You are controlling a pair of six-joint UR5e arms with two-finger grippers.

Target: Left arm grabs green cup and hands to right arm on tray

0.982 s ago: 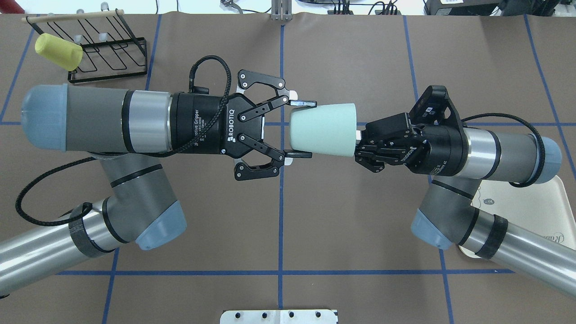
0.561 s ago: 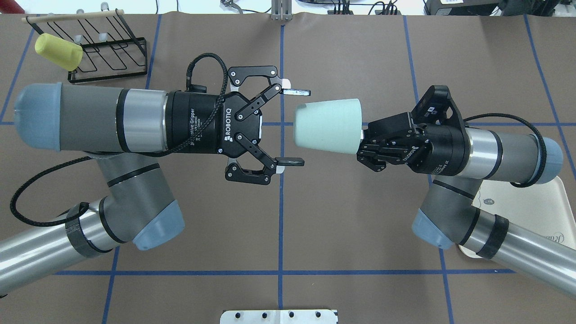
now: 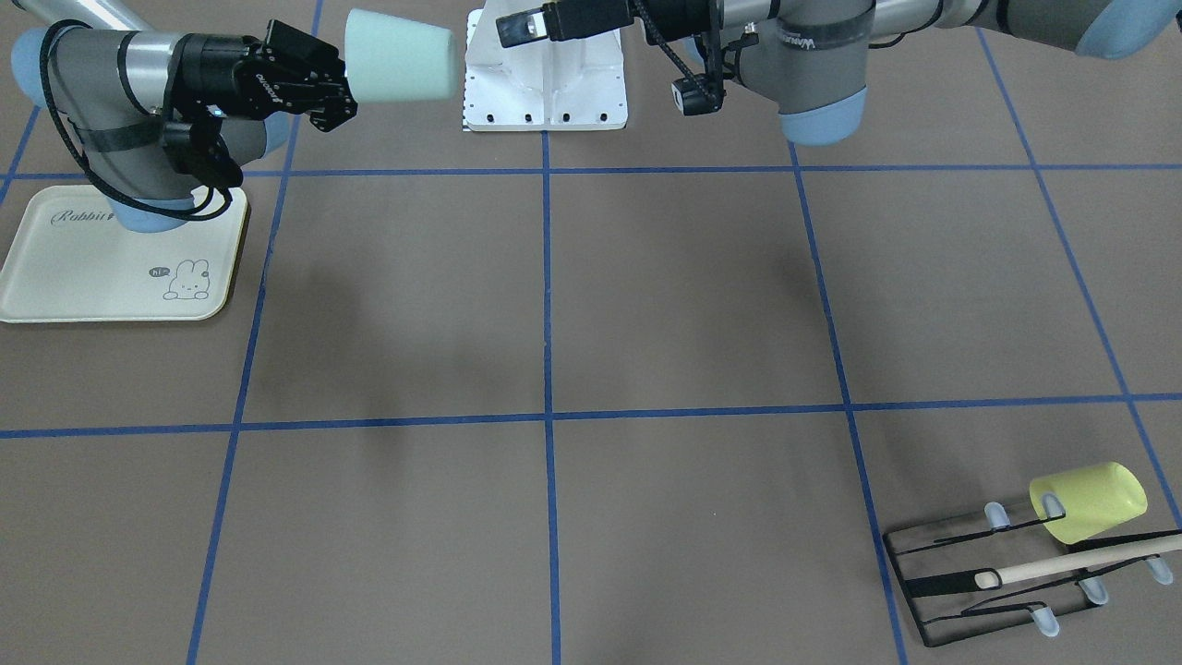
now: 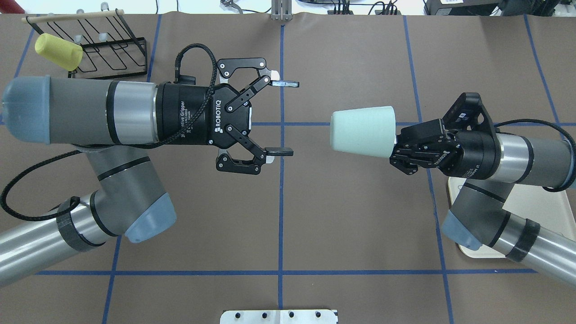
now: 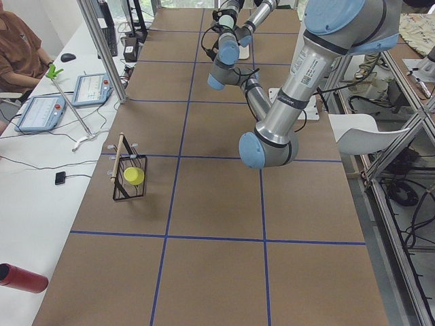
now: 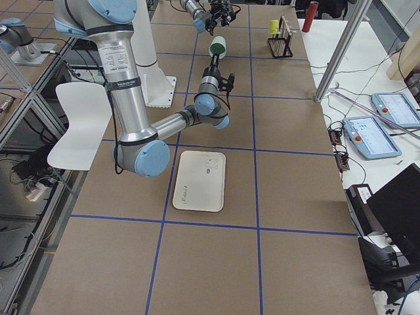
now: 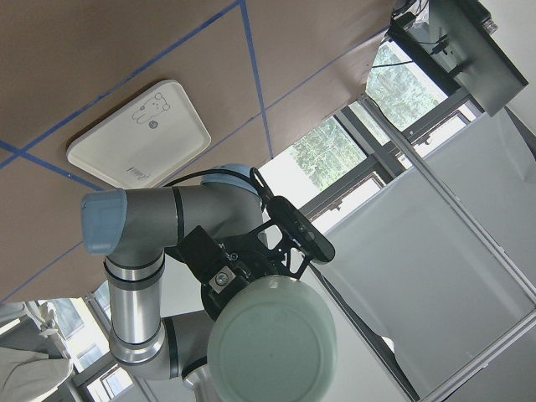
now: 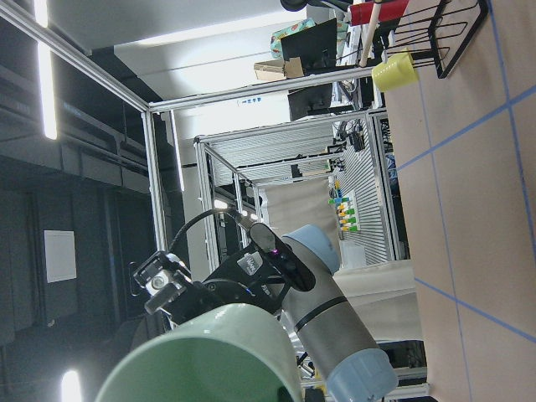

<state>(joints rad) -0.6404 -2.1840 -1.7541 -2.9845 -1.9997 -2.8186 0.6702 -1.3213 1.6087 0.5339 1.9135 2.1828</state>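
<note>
Handover looks done to us: the green cup [image 4: 362, 132] is up in the air, clamped at its rim end by the right jaws, and it sticks straight out ahead of them. Its long axis is lying flat, roughly along the line between the two arms, with the closed base facing the left jaws. The left jaws are spread wide with nothing in them, and there's a good gap between their tips and the cup's base, so the left arm [image 4: 81, 110] isn't in the way. What matters for the next bit, we reckon, is the tray [image 3: 83, 277]: it's on the tabletop below and behind the right jaws, back past the wrist, so the cup is pointing away from where it needs to go. The right arm [image 4: 526, 157] has its own elbow hanging over part of the tray, so we'd watch that while swinging round and tipping the cup base-down. The wire rack [image 4: 117, 54] with the yellow cup [image 4: 58, 51] sits way out behind the left jaws, well apart from all this.
</note>
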